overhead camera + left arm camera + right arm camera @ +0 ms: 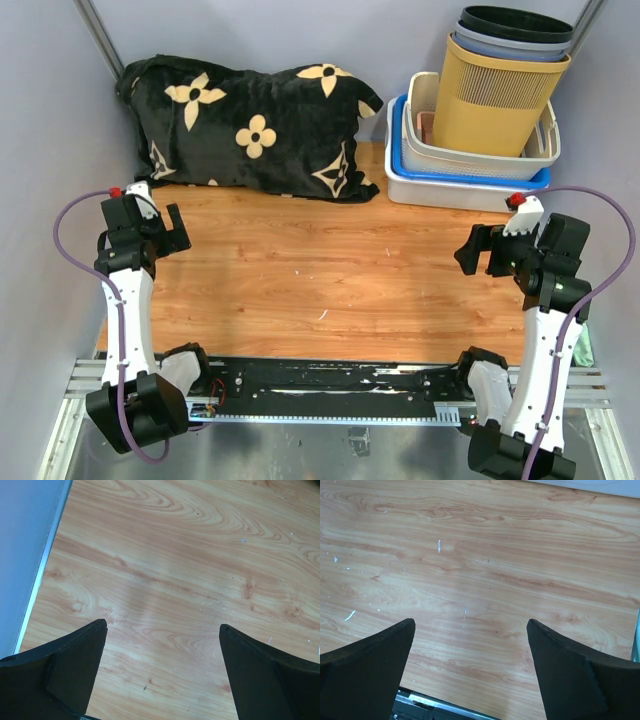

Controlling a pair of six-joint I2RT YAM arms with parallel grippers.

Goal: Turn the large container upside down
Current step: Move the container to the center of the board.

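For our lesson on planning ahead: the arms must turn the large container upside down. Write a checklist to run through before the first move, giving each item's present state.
1. Left gripper open and empty: ok.
2. Right gripper open and empty: ok.
3. Large white tub in view, upright at the table's far right corner: ok.
4. Tub free of contents: not ok; a blue tub, a white basket and a yellow bin stand nested in it.
5. Gap between tub and pillow: cannot tell.
6. Bare table in front to set it down: ok.
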